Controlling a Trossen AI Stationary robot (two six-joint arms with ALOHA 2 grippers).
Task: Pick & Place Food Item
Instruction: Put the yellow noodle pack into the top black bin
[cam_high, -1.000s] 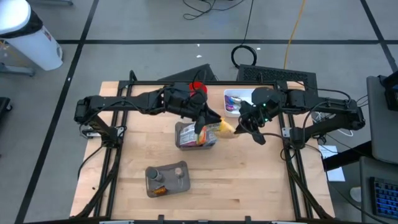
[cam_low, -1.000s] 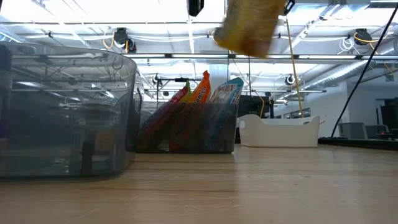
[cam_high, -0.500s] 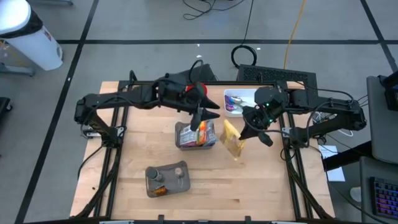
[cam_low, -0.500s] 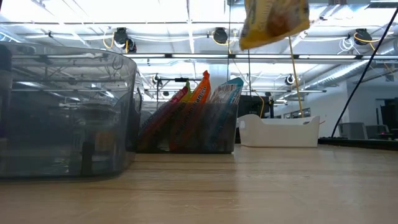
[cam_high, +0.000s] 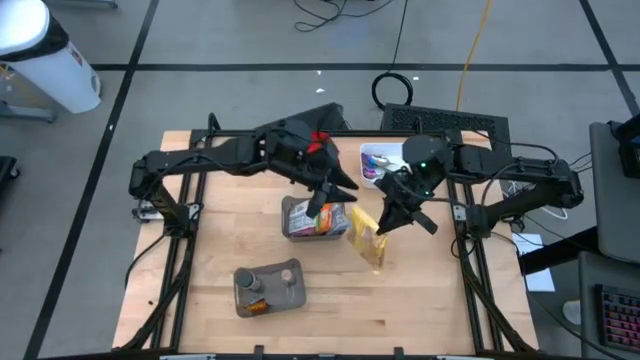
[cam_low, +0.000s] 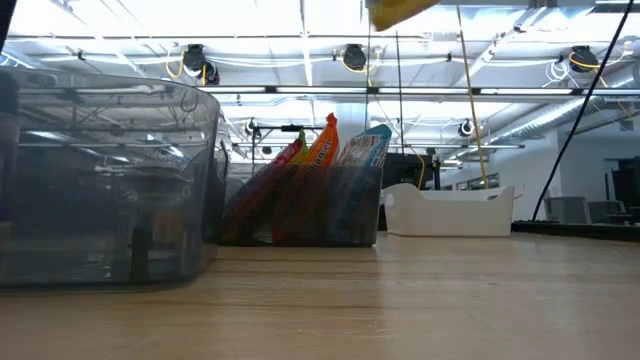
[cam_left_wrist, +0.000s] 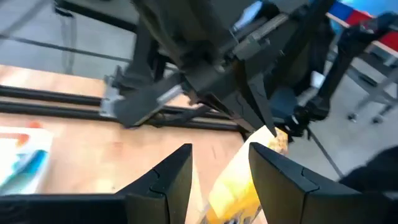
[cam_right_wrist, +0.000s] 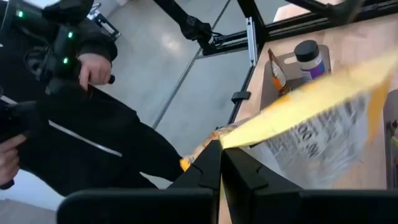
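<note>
My right gripper (cam_high: 385, 218) is shut on a yellow snack bag (cam_high: 367, 241), which hangs in the air over the middle of the table. Only the bag's lower edge (cam_low: 398, 10) shows at the top of the low view. My left gripper (cam_high: 326, 204) stands open above the grey bin of snack packs (cam_high: 315, 218), just left of the bag and apart from it. In the left wrist view the bag (cam_left_wrist: 239, 186) and the right gripper's fingers (cam_left_wrist: 258, 115) show beyond my open left gripper (cam_left_wrist: 217, 149). My right gripper pinches the bag's crimped top edge (cam_right_wrist: 231, 138) between its two fingers. The fingers slant down at it from the table's right. The bag hangs tilted below them toward the near edge, lifted clear of the table and the bin.
A second grey container with bottles (cam_high: 268, 288) stands near the front left, large in the low view (cam_low: 100, 180). A white tray (cam_high: 378, 162) sits at the back right. A person in dark clothes (cam_right_wrist: 74, 124) stands at the table's near side. Bare wood lies near the front right.
The bag has swung out from between the two grippers and turned, so that it now hangs broadside toward the near edge under my right gripper. In the low view it has risen almost out of the picture. My left arm has lifted a little.
</note>
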